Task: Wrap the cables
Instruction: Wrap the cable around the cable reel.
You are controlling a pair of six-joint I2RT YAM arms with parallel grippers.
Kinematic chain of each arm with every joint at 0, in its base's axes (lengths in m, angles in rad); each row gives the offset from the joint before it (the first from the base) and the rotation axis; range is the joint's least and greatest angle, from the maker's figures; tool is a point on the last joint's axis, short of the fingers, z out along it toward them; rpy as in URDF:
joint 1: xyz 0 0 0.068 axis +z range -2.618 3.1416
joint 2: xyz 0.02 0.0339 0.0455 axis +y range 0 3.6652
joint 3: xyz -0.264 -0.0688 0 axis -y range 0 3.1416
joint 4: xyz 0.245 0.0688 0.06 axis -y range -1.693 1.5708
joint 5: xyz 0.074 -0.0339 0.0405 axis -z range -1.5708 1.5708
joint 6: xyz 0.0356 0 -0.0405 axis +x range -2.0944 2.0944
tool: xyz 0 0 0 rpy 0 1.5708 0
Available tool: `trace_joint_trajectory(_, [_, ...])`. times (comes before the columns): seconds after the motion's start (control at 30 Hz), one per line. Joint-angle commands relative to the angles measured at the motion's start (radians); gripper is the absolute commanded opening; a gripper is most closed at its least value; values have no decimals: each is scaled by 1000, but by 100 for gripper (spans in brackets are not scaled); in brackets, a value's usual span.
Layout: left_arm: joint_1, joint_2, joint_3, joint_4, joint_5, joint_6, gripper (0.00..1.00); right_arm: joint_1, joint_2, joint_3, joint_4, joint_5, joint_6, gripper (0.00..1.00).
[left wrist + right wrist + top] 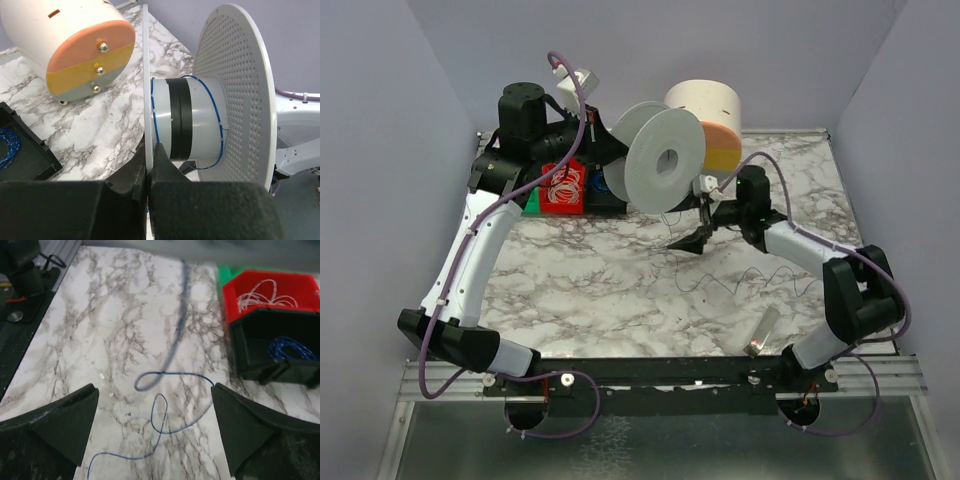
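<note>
My left gripper is shut on the thin rim of a white spool and holds it up at the back of the table. The spool's hub carries a black band and about one turn of the cables, a hair-thin dark blue wire. The perforated far flange stands upright. My right gripper points sideways, open, well above the marble table. In the right wrist view the cables lie in loose loops between the open fingers, passing below the right fingertip. A blurred strand rises toward the spool.
A white and orange cylinder sits behind the spool. A red bin with white coils, a black bin with blue coils and a green bin stand at the back left. A small clear piece lies front right.
</note>
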Motion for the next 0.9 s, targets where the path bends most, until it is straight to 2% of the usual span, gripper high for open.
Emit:
trace_joint_trajectory(0.0, [-5,-34,16,84,85,-41,0,77,76,7,151,31,70,100])
trace_joint_trajectory(0.17, [-5,-51,-2,98,112,-51,0,86,161,25,412,16,305,100])
trace_joint_trajectory(0.4, [-4,-70,-16,128,121,-70,0,86,279,-6,929,25,765,100])
trace_joint_trajectory(0.53, [-2,-67,-20,141,129,-85,0,89,304,0,996,13,836,99])
trace_joint_trajectory(0.6, [1,-63,-21,149,134,-93,0,92,326,8,1009,7,869,95])
trace_joint_trajectory(0.67, [4,-62,-22,156,139,-100,0,92,352,10,1046,7,920,82])
trace_joint_trajectory(0.7, [5,-64,-22,157,139,-101,0,92,364,13,1064,12,951,69])
trace_joint_trajectory(0.73, [7,-66,-23,158,139,-102,0,92,373,14,1073,20,980,51])
trace_joint_trajectory(0.77, [7,-68,-24,160,141,-102,0,92,378,16,1072,28,995,24])
trace_joint_trajectory(0.8, [8,-70,-25,160,141,-102,0,91,374,18,1052,46,1003,4])
trace_joint_trajectory(0.87, [10,-78,-33,160,141,-102,0,84,350,10,1014,102,1005,0])
